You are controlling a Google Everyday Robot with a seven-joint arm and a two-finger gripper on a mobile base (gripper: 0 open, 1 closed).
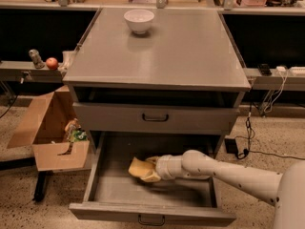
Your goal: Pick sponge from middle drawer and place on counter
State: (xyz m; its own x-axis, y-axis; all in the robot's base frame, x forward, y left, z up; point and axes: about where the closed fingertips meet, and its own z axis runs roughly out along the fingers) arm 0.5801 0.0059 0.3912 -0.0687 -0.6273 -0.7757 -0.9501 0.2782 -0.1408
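Observation:
The middle drawer (95, 175) is pulled out at the bottom of the grey cabinet, with its black handle at the front. The pale yellow sponge (135, 166) lies inside it, left of centre. My gripper (148, 170) reaches in from the right, low over the drawer floor. Its cream fingers (151, 177) sit above and below the sponge's right end, closed on it. The counter (157, 51) is the cabinet's flat grey top.
A white bowl (139, 21) stands at the back of the counter. The closed drawer front (155, 118) is directly above the open drawer. An open cardboard box (50, 132) sits on the floor to the left. Cables hang at the right.

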